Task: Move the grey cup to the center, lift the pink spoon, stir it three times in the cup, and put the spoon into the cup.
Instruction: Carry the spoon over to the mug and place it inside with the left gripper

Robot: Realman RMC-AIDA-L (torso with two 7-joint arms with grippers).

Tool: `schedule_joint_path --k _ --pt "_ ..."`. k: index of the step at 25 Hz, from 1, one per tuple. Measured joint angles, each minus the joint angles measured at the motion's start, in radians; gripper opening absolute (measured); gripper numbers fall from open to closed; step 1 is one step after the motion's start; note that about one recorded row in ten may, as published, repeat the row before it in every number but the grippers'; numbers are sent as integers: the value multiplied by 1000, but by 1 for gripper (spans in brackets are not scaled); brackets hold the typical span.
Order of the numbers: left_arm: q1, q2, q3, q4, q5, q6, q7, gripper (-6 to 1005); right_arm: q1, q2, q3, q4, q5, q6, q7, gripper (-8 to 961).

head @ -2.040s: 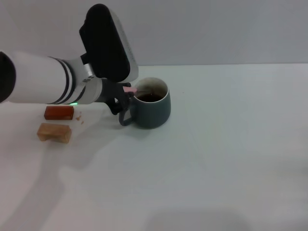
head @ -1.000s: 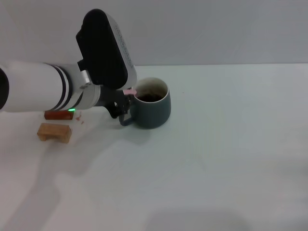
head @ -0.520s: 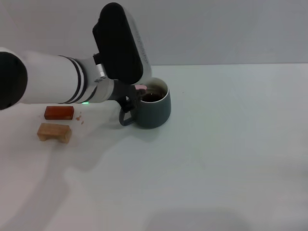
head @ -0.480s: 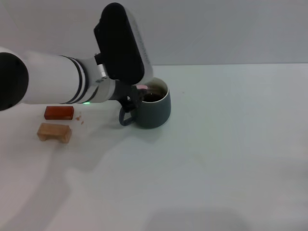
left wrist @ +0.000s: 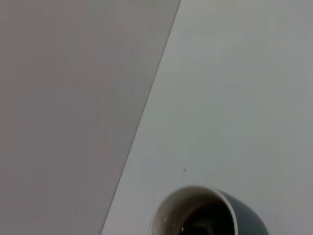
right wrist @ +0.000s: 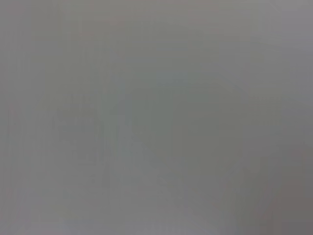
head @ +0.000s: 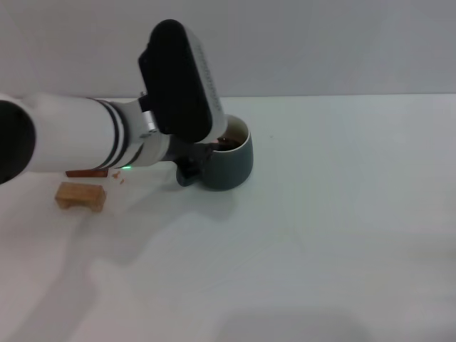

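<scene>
You cannot tell how the left gripper (head: pixel 201 148) jaws stand; its housing hides them at the near rim of the grey cup (head: pixel 229 165). The pink spoon is not visible (presumably under the gripper). Watch the handle side: a sideways sweep there risks tipping the cup and spilling its dark liquid (left wrist: pixel 201 223).

The grey cup (head: pixel 229 160) stands right of the wooden block (head: pixel 80 195), left arm (head: pixel 85 135) between.

We see the grey cup (head: pixel 231 162) upright on the worktop (head: pixel 342 214) (dark liquid inside, loop handle facing our left); the pink spoon is hidden.
</scene>
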Motion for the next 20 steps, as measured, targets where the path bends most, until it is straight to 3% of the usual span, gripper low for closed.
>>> schedule_joint_path --k 5,14,16,17,20 --pt "28 4 -29 -26 7 -11 3 202 10 -1 -1 0 -3 4 0 -1" --pt "9 4 -53 -8 8 -10 7 211 7 -1 -2 0 -3 1 0 -2" --pt "-5 4 -54 5 8 -7 8 213 3 -1 -1 0 -2 1 0 -2" --pt "-49 1 -44 47 4 5 8 214 3 -1 -1 0 -2 0 0 -2" --pt "-62 0 -32 61 0 17 8 217 1 -1 0 0 -1 0 0 -2"
